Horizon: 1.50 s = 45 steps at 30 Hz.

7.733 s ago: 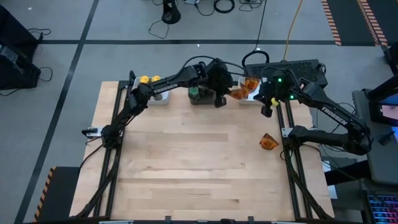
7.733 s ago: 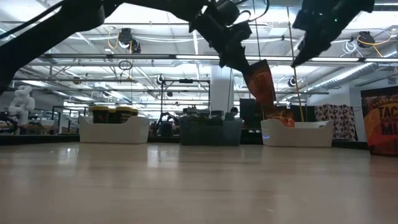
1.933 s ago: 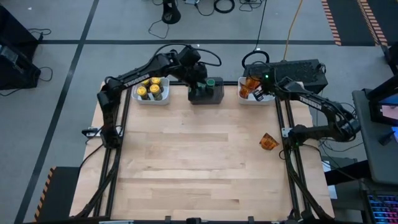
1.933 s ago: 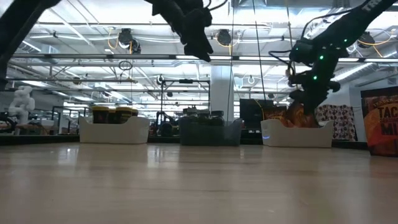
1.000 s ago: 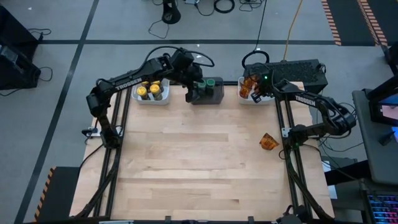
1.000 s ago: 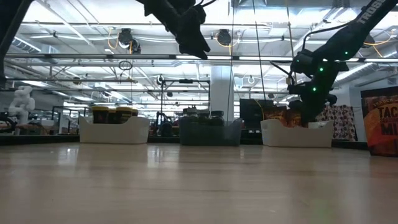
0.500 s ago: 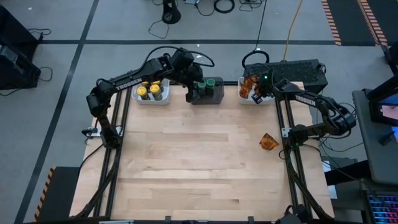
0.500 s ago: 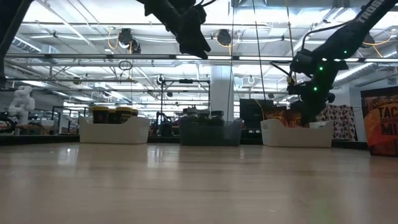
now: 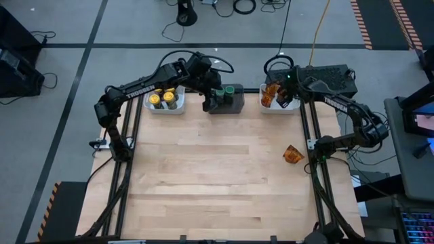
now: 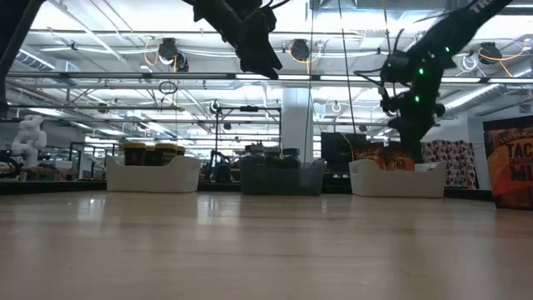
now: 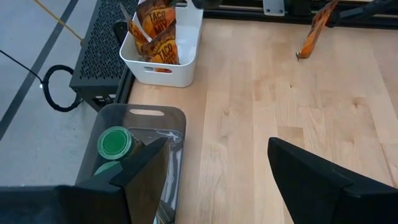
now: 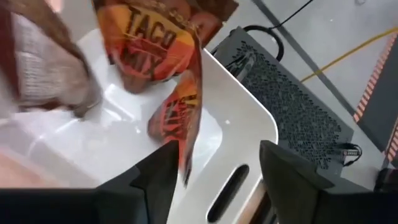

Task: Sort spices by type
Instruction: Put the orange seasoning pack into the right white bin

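Several orange packets stand in the right white bin, with my right gripper open just above them. In the right wrist view a "MIX" packet leans in the bin beside my right gripper. Another packet lies on the table near its right edge. My left gripper hangs open and empty over the dark grey bin, which holds green-lidded jars. Yellow-lidded jars stand in the left white bin.
The three bins stand in a row along the table's far edge. A black perforated box and cables lie just behind the right bin. The wooden table stretches toward the near edge with only the loose packet on it.
My right gripper has come down to the right white bin, opening, and now hangs above the packets, which stay in the bin. The left arm has moved over to the dark grey bin, rising a little.
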Available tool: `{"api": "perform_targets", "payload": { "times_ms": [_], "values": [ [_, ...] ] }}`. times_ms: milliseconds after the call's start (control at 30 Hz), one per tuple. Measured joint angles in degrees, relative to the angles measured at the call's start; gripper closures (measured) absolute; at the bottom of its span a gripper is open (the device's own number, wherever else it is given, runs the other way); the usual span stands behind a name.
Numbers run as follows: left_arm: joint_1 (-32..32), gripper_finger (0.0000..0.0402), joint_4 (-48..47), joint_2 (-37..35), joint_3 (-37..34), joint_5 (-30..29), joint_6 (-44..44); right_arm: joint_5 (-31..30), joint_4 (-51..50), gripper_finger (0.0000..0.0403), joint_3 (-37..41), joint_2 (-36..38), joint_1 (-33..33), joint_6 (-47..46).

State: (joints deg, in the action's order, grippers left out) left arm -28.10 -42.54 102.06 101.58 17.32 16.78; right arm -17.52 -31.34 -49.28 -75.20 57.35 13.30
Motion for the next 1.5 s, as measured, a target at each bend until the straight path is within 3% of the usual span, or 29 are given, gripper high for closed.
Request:
{"api": "perform_targets", "payload": {
  "times_ms": [233, 433, 600, 967, 1067, 1267, 1500],
  "values": [
    [0.04, 0.0125, 0.0, 0.02, 0.02, 0.02, 0.38, 2.41, -17.34, 0.0192, -12.01, 0.0, -2.89, -4.59],
    [0.55, 0.0125, -0.44, 0.02, 0.02, 0.11, 1.64, 13.83, -30.88, 0.0196, -22.52, 0.0, -7.14, -7.57],
    [1.93, 0.0125, -0.75, 0.04, 0.02, 0.23, 3.04, 22.1, -38.95, 0.0197, -25.87, 0.02, -13.18, -9.16],
    [2.73, 0.0125, -2.09, 0.04, 0.04, 0.48, 5.03, 21.68, -53.03, 0.0197, -25.87, 0.41, -31.69, -22.76],
    [2.73, 0.0125, -2.1, 0.04, 0.04, 0.48, 5.14, 18.11, -54.94, 0.0197, -25.3, 0.61, -35.64, -26.79],
    [2.73, 0.0125, -2.35, 0.04, 0.04, 0.48, 5.14, 18.02, -56.27, 0.0197, -15.14, 3.94, -39.72, -34.26],
    [2.71, 0.0125, -1.59, 0.04, 0.04, 0.47, 5.11, 22.81, -53.1, 0.0194, -4.46, 8.1, -41.01, -38.29]
  ]
}}
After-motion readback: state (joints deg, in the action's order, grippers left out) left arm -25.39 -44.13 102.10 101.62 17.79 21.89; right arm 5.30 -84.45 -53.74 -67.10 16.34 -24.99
